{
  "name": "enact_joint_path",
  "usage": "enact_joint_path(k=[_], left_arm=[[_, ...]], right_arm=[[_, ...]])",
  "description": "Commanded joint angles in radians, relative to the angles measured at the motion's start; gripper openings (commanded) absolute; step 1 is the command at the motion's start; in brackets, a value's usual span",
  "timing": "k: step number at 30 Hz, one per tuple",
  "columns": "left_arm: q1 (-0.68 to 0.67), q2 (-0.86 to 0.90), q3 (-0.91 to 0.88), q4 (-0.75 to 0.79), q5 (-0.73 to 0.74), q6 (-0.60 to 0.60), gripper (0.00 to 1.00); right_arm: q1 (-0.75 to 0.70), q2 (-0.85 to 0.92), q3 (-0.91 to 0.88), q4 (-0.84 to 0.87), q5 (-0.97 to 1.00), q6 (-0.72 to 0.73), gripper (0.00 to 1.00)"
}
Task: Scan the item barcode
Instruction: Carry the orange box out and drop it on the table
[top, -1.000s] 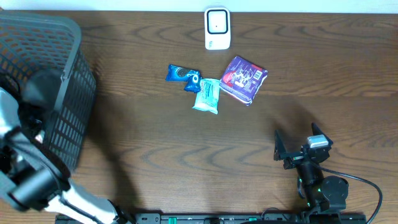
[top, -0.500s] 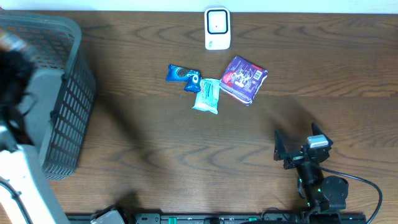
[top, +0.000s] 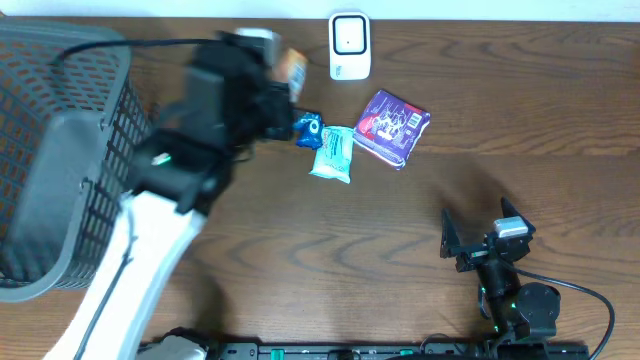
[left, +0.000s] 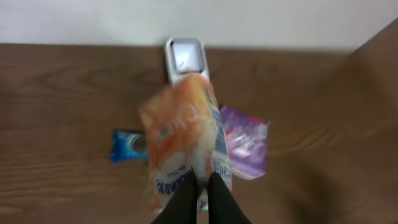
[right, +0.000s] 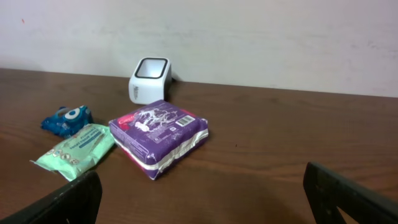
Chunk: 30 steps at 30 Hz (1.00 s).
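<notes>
Mock shop checkout: scanner (top: 349, 45), basket (top: 108, 128).

The left gripper (left: 200, 185) pinches a blurred orange packet (left: 183, 134). Around it on the table (left: 62, 93): a scanner (left: 185, 57) at 12 o'clock, a purple pack (left: 247, 146) at 3, a blue packet (left: 126, 145) at 9.

Near left: left arm (top: 150, 240), long white link, black housing at far end, blurred; small pale-green mark; thin black cable (top: 100, 45).
left gripper fingers (left: 222, 200): black, slim, tapered.
Near right: right arm (top: 512, 295), black, compact, grey block on top; black wire (top: 585, 287) looping right.
right gripper fingers (right: 348, 196): black, tapered.
</notes>
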Motion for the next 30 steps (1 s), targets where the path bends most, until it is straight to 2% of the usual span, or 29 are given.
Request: enact_joint_path(k=[1, 8, 9, 10, 11, 14, 15, 16, 18, 22, 25, 28, 30], left_arm=[[-0.048, 0.129, 0.006, -0.005, -0.196, 0.074, 0.08], [-0.079, 0.375, 0.006, 0.011, -0.196, 0.074, 0.08], [-0.082, 0.399, 0.006, 0.013, -0.196, 0.074, 0.13], [-0.084, 0.419, 0.006, 0.013, -0.196, 0.074, 0.23], [-0.085, 0.434, 0.006, 0.013, -0.196, 0.074, 0.29], [-0.085, 0.437, 0.006, 0.009, -0.197, 0.074, 0.33], [-0.084, 0.43, 0.006, 0.008, -0.197, 0.074, 0.4], [-0.082, 0.422, 0.006, 0.005, -0.198, 0.074, 0.43], [-0.082, 0.401, 0.006, -0.016, -0.206, 0.073, 0.43], [-0.082, 0.354, 0.006, -0.121, -0.312, 0.06, 0.43], [-0.067, 0.34, 0.006, -0.236, -0.411, -0.024, 0.45], [-0.034, 0.34, 0.006, -0.379, -0.417, -0.12, 0.64], [-0.007, 0.341, 0.006, -0.489, -0.413, -0.185, 0.7]], right_arm=[[-0.004, -0.004, -0.002, -0.003, 0.001, 0.003, 0.99], [-0.004, -0.004, -0.002, -0.003, 0.001, 0.003, 0.99], [-0.004, -0.004, -0.002, -0.003, 0.001, 0.003, 0.99], [-0.004, -0.004, -0.002, -0.003, 0.001, 0.003, 0.99], [-0.004, -0.004, -0.002, -0.003, 0.001, 0.003, 0.99], [-0.004, -0.004, -0.002, -0.003, 0.001, 0.003, 0.99], [-0.004, -0.004, -0.002, -0.003, 0.001, 0.003, 0.99], [-0.004, -0.004, -0.002, -0.003, 0.001, 0.003, 0.99], [-0.004, -0.004, -0.002, -0.003, 0.001, 0.003, 0.99], [-0.004, -0.004, -0.002, -0.003, 0.001, 0.003, 0.99], [-0.004, -0.004, -0.002, -0.003, 0.001, 0.003, 0.99], [-0.004, -0.004, -0.002, -0.003, 0.001, 0.003, 0.99], [-0.004, -0.004, -0.002, -0.003, 0.001, 0.003, 0.99]])
